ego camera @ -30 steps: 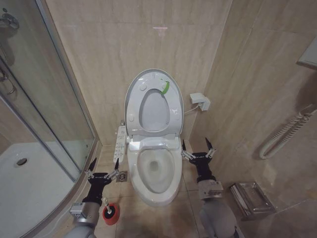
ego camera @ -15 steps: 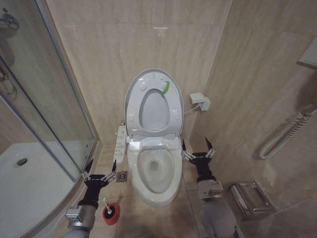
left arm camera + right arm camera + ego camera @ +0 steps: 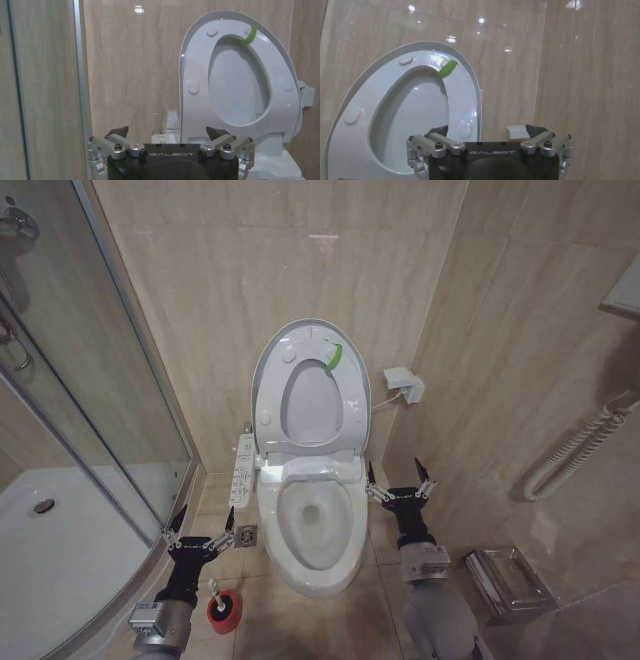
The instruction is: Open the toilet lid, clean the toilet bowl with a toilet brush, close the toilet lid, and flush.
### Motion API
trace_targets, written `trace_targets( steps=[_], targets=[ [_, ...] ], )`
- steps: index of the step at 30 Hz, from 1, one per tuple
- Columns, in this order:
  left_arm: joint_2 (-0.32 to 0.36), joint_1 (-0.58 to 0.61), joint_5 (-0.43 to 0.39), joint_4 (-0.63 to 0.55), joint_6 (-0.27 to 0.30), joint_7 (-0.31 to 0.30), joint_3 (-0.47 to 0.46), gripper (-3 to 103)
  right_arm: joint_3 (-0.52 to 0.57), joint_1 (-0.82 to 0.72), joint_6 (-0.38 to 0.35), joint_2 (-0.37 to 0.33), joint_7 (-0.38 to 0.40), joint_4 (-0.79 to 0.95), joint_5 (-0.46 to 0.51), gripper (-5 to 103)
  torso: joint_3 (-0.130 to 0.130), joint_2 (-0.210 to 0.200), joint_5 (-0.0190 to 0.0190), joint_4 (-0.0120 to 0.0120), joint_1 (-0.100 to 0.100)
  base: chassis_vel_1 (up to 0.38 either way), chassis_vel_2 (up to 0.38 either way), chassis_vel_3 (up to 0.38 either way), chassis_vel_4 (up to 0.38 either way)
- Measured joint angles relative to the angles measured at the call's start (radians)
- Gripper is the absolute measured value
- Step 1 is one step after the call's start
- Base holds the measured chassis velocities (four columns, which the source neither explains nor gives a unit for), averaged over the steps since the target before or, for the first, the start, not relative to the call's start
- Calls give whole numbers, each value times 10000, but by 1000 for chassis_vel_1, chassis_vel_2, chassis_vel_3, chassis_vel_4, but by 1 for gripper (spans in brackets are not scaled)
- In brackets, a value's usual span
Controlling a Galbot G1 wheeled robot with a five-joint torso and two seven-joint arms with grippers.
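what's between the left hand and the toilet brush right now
Nothing visible. The left hand hangs open above the floor, and the toilet brush stands upright in its red holder just below and nearer the robot, its handle uncovered.

Toilet brush [image 3: 214, 592] bristle head hidden inside its red holder [image 3: 224, 610]; left arm cut off by the frame's bottom edge.

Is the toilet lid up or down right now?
Up. The toilet lid stands raised against the wall, its underside with round bumpers and green strip facing out, and the toilet bowl below is uncovered.
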Motion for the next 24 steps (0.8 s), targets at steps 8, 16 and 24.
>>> trace_targets(
  steps=[8, 16, 24],
  targets=[
    [-2, -1, 4, -1, -7, 2, 2, 100, 0, 0, 0, 0, 0, 0, 0, 100, 0, 0, 0, 0, 0, 0, 0, 0, 0],
    [-2, -3, 4, -1, -12, 2, 6, 100, 0, 0, 0, 0, 0, 0, 0, 100, 0, 0, 0, 0, 0, 0, 0, 0, 0],
    [-1, -4, 3, -1, -17, 2, 8, 100, 0, 0, 0, 0, 0, 0, 0, 100, 0, 0, 0, 0, 0, 0, 0, 0, 0]
  ],
)
